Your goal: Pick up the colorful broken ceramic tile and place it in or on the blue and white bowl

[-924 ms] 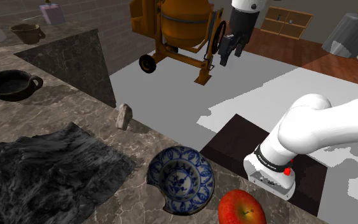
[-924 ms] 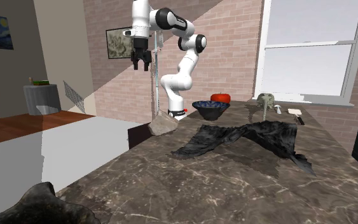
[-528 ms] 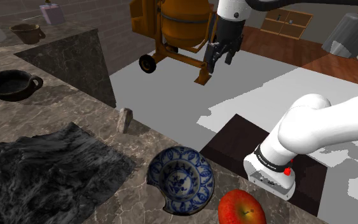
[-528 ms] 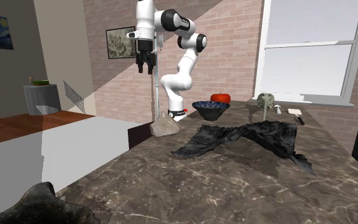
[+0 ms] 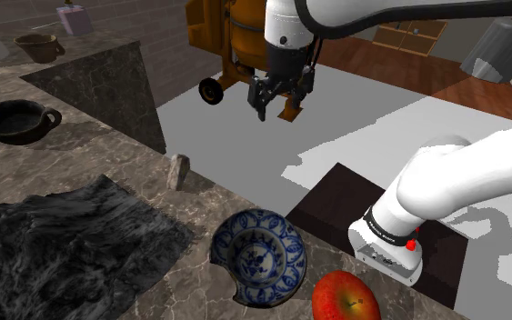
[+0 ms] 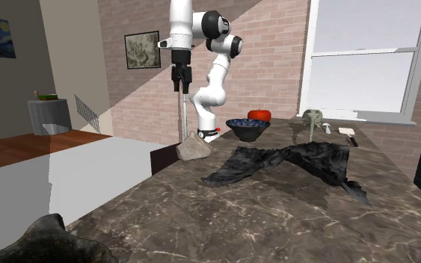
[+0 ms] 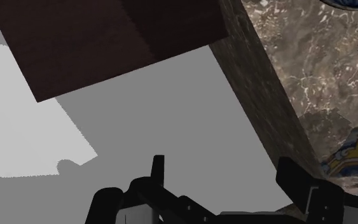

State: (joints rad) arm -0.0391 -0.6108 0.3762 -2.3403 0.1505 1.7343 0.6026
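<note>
Nothing done yet: the gripper (image 5: 279,107) hangs empty, fingers apart, the tile (image 5: 179,170) seemingly untouched well below it, bowl (image 5: 258,255) bare.

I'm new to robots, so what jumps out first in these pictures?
The white arm arches up from its stand, its black claw hanging open over the grey floor beside the marble counter. Behind it stands an orange cement mixer; on the counter near the stand sit a blue and white bowl and a red apple.
</note>
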